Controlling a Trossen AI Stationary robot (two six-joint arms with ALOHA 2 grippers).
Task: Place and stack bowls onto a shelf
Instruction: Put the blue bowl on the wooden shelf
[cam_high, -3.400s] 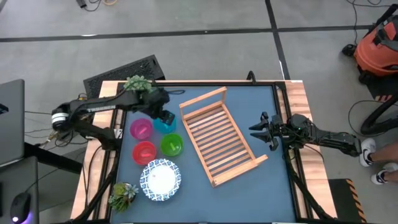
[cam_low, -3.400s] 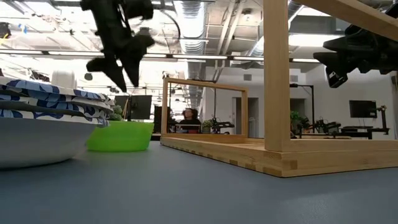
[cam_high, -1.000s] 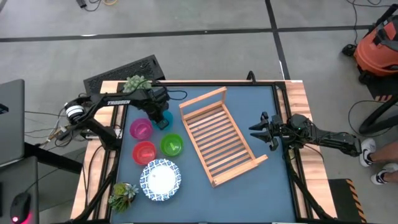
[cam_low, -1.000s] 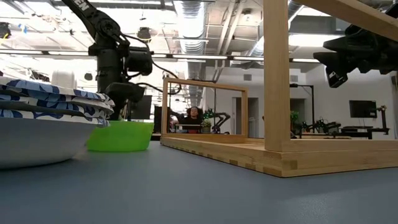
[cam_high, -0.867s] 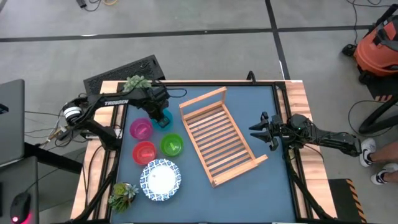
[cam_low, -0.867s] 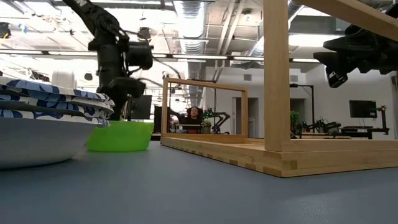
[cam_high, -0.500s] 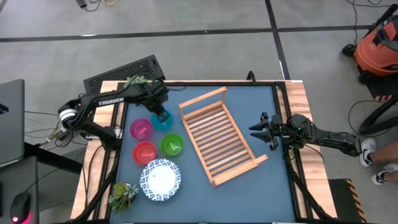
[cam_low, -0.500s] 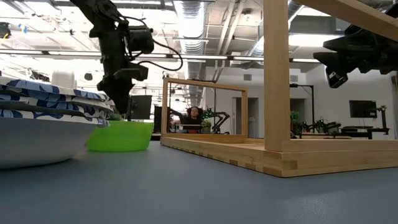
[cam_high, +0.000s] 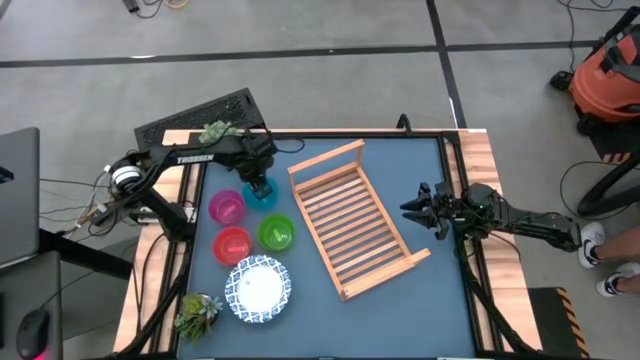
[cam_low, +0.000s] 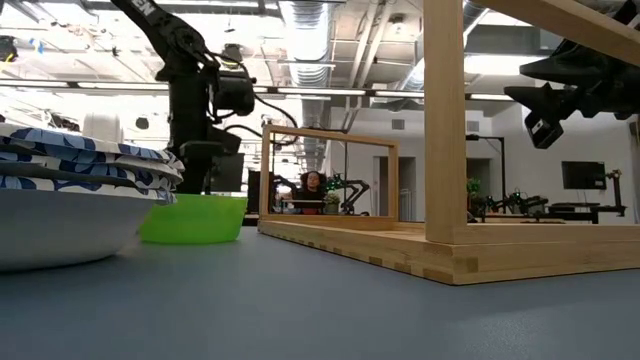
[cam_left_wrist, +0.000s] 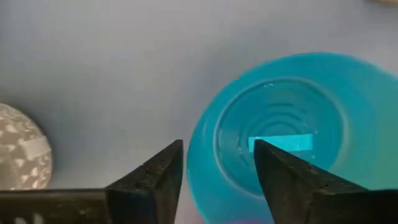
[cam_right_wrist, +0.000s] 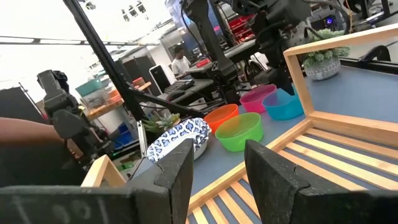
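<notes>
The blue bowl (cam_high: 266, 194) (cam_left_wrist: 280, 124) rests upright on its base on the blue table, left of the wooden shelf (cam_high: 350, 218) (cam_low: 440, 240). My left gripper (cam_high: 258, 184) (cam_left_wrist: 217, 149) points down over the bowl, open. One finger stands inside and one outside the rim (cam_left_wrist: 198, 155); I cannot tell whether they touch it. Pink bowl (cam_high: 226, 207), red bowl (cam_high: 232, 243), green bowl (cam_high: 276, 233) (cam_low: 195, 218) and the stacked white patterned dishes (cam_high: 258, 289) (cam_low: 70, 190) sit nearby. My right gripper (cam_high: 415, 208) (cam_right_wrist: 217, 155) waits open at the shelf's right.
Potted plants stand at the table's far-left corner (cam_high: 222, 132) and near-left corner (cam_high: 198, 312); the far one's speckled pot (cam_left_wrist: 18, 143) is close to my left gripper. A black perforated panel lies beyond the far edge. The shelf lies slantwise across the table's middle.
My left arm has shifted a little toward the table's far edge and tipped its wrist more upright over the blue bowl, with the fingers lower at the bowl's rim. The bowls and the shelf have stayed where they were.
</notes>
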